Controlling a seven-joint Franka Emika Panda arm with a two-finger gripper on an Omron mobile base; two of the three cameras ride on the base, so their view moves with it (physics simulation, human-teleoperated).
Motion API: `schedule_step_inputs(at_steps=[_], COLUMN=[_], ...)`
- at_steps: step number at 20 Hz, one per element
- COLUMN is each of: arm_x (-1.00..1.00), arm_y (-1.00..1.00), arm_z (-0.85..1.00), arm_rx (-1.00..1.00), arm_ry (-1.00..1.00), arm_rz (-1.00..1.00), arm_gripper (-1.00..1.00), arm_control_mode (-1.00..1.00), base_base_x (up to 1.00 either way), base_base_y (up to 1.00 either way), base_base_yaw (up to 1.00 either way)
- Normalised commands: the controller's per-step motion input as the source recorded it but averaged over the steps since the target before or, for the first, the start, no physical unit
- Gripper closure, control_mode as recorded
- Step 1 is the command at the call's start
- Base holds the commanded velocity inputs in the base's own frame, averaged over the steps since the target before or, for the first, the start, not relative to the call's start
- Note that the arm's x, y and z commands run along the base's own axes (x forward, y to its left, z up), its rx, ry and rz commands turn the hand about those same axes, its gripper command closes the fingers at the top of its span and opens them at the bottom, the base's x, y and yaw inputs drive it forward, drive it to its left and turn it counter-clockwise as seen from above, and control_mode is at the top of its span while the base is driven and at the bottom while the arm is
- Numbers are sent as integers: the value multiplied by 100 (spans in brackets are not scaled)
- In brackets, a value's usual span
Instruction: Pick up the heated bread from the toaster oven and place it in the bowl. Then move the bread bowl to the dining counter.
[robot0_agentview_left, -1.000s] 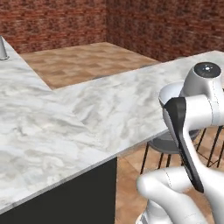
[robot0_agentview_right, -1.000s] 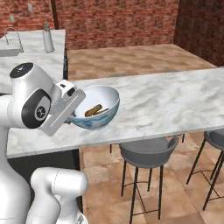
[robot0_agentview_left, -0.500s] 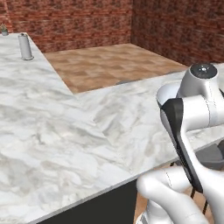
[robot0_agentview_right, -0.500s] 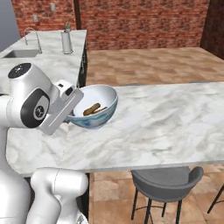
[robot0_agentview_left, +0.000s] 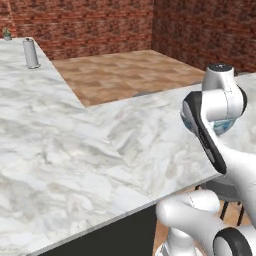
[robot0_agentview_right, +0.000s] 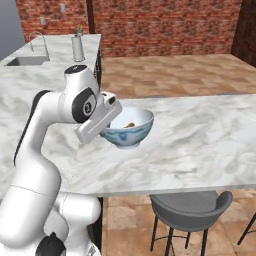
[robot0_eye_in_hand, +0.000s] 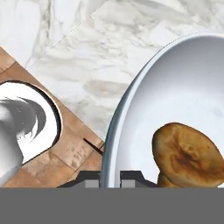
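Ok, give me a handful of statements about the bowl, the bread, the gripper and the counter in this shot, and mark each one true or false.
1. The bread lies inside the bowl. True.
2. The bowl is upside down on the floor. False: it is upright, held up over the white marble dining counter.
3. The gripper grips the bowl by its rim. True: in the hand view its fingertips sit on either side of the rim.
4. The bowl is red outside. False: its outside is light blue, its inside white.
5. A grey stool stands beneath the near edge of the counter. True.
6. Two buns lie in the bowl. True.
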Motion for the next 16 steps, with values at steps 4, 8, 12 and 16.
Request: schedule_step_inputs(at_steps=[4, 8, 12, 16], arm_x=[100, 100, 98, 91], arm_y=[-79, -80, -54, -18], arm_z=[-66, -69, -62, -64], arm_rx=[5, 10, 5, 0], arm_ry=[12, 2, -3, -9], arm_rz=[0, 0, 0, 0], arm_gripper=[100, 100, 100, 100], arm_control_mode=[-100, -100, -100, -100], base_base_x=[0, 0, 0, 0], base_base_y=[0, 0, 0, 0], base_base_yaw=[0, 0, 0, 0])
